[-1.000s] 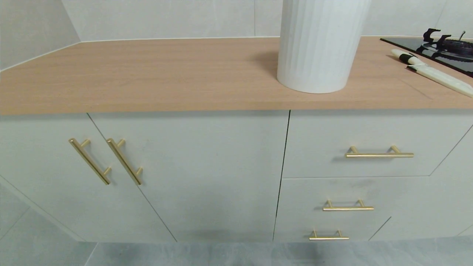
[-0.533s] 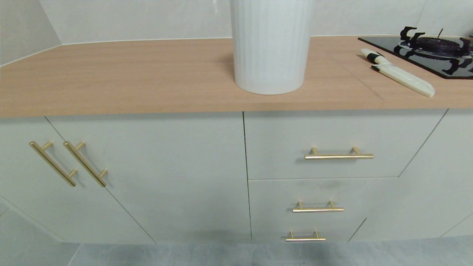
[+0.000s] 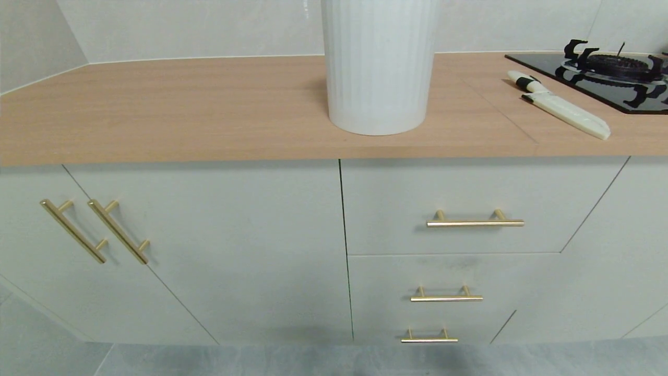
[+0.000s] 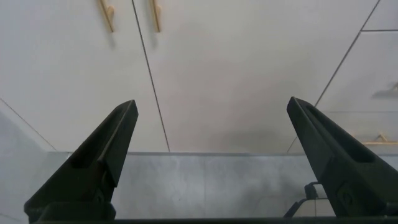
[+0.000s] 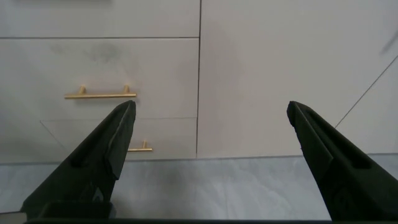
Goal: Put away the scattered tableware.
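Note:
A white knife (image 3: pixel 561 105) with a black band at its handle lies on the wooden counter (image 3: pixel 209 115) at the right, beside the hob. A tall white ribbed container (image 3: pixel 378 62) stands near the counter's front edge, about the middle. My left gripper (image 4: pixel 208 118) is open, down low in front of the cabinet doors, with nothing between its fingers. My right gripper (image 5: pixel 208 118) is open too, facing the lower drawers and holding nothing.
A black gas hob (image 3: pixel 605 75) sits at the far right of the counter. Below are two cabinet doors with gold handles (image 3: pixel 94 230) on the left and three drawers with gold handles (image 3: pixel 475 222) on the right. Grey floor runs along the cabinet's foot.
The head camera has swung to the right: container and cabinet fronts slid left in the picture, and more of the knife and hob came into view. Nothing on the counter moved.

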Available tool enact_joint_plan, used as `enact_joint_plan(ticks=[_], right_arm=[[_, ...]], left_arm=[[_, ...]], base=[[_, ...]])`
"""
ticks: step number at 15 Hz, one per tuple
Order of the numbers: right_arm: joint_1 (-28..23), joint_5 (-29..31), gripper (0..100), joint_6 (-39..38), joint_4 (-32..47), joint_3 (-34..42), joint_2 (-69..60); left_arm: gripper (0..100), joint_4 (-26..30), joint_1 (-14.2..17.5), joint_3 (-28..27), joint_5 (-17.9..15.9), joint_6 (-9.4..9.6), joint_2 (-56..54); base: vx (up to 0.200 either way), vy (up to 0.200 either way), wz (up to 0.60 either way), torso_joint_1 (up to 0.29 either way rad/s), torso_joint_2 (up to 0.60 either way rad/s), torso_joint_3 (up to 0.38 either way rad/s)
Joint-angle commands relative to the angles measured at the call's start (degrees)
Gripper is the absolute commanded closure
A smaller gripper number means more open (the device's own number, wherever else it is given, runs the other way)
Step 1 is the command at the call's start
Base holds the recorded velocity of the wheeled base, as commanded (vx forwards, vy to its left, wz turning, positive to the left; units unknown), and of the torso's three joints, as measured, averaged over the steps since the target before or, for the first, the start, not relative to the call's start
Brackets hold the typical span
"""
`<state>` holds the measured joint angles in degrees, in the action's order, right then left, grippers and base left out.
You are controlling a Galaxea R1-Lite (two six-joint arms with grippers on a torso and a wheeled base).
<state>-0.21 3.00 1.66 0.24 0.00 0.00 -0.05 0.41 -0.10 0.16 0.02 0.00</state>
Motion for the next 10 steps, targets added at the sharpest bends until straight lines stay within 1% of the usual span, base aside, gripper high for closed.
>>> enact_joint_plan(ticks=[1,7,10], right_arm=[[0.0,0.0,0,0.0,0.0,0.0,0.1],[0.0,0.1,0,0.0,0.0,0.0,0.1],[0.0,0.1,0,0.0,0.0,0.0,0.1]], left_arm=[[0,0.0,0.0,0.0,0.0,-0.02,0.1],[0,0.0,0.0,0.0,0.0,0.06,0.1],[0,0.0,0.0,0.0,0.0,-0.02,0.1]], base=[[0.200,0.000,0.00,-0.007,-0.01,0.002],[0.200,0.000,0.00,0.004,0.00,0.000],[0.000,0.000,0.00,0.000,0.00,0.000]])
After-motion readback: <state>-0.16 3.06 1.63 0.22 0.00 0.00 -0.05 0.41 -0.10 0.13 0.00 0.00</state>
